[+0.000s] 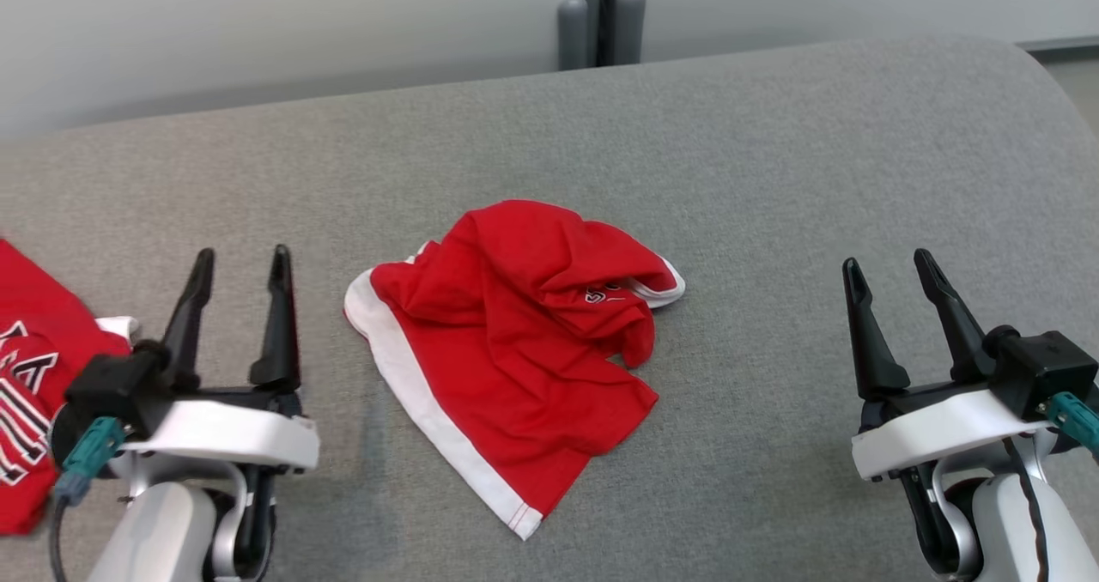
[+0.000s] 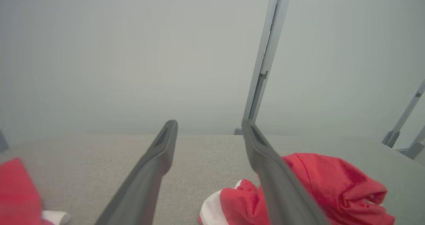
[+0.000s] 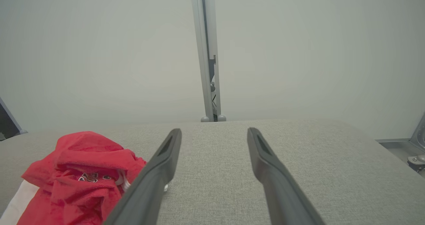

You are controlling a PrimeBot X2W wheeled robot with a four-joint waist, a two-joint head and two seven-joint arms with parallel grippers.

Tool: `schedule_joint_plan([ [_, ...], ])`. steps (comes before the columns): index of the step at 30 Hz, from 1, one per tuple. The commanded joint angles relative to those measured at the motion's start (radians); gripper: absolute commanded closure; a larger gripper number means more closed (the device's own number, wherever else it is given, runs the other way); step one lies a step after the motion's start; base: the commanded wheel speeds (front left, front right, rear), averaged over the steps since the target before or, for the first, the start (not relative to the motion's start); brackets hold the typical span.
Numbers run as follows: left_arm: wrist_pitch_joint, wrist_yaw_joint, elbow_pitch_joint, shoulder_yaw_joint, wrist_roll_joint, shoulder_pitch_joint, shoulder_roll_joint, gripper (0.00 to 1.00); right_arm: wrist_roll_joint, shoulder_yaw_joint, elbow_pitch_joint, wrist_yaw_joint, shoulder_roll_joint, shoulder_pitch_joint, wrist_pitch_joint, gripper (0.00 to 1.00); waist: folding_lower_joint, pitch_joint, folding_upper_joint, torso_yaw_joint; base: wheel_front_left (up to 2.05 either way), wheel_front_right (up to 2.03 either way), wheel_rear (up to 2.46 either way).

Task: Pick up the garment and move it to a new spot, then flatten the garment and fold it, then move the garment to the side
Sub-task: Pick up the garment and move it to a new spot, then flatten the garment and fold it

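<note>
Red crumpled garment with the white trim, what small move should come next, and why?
Probably ease the left gripper toward the crumpled red white-trimmed garment on the grey fabric surface: it lies bunched and unheld, with both that gripper and the right gripper open beside it.

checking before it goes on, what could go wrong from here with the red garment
1. The garment lies bunched, with layers folded over each other; a claw may pinch several layers at once, so it might not flatten.
2. The left claw stands open next to another red cloth and could snag that one instead.
</note>
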Motion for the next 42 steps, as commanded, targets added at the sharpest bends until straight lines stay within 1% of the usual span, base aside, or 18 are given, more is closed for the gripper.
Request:
schedule_joint_plan([
  [1, -0.006, 0.005, -0.001, 0.016, -0.003, 0.021, 0.015, 0.0, -0.007, -0.007, -0.008, 0.0, -0.005, 0.016, 0.008, 0.0, 0.0, -0.025, 0.0, 0.022, 0.0, 0.0, 0.0],
  [7, -0.004, -0.001, -0.003, 0.047, -0.009, 0.088, 0.069, 0.0, -0.016, -0.006, -0.02, 0.0, -0.005, 0.057, 0.028, 0.0, 0.0, -0.061, 0.0, 0.036, 0.0, 0.0, 0.0],
  [13, 0.031, 0.013, -0.041, 0.042, -0.017, 0.165, 0.093, 0.0, -0.011, -0.001, -0.031, 0.0, -0.005, 0.105, 0.042, 0.0, 0.0, -0.094, 0.0, 0.034, 0.0, 0.0, 0.0],
  [20, 0.057, 0.023, -0.078, 0.035, -0.019, 0.208, 0.103, 0.0, 0.004, -0.007, -0.049, 0.0, -0.005, 0.145, 0.053, 0.0, 0.0, -0.116, 0.0, 0.034, 0.0, 0.0, 0.0],
  [25, 0.071, 0.024, -0.094, 0.03, -0.018, 0.208, 0.11, 0.0, 0.004, -0.009, -0.055, 0.0, -0.005, 0.154, 0.059, 0.0, 0.0, -0.119, 0.0, 0.033, 0.0, 0.0, 0.0],
  [34, 0.083, 0.034, -0.112, 0.024, -0.026, 0.197, 0.106, 0.0, 0.003, -0.008, -0.063, 0.0, -0.005, 0.153, 0.062, 0.0, 0.0, -0.116, 0.0, 0.042, 0.0, 0.0, 0.0],
  [38, 0.096, 0.031, -0.119, 0.02, -0.034, 0.179, 0.101, 0.0, -0.007, 0.03, -0.07, 0.0, -0.005, 0.134, 0.075, 0.0, 0.0, -0.101, 0.0, 0.063, 0.0, 0.0, 0.0],
  [42, 0.089, 0.022, -0.123, 0.015, -0.04, 0.144, 0.092, 0.0, -0.014, 0.141, -0.064, 0.0, -0.005, 0.124, 0.111, 0.0, 0.0, -0.073, 0.0, 0.103, 0.0, 0.0, 0.0],
])
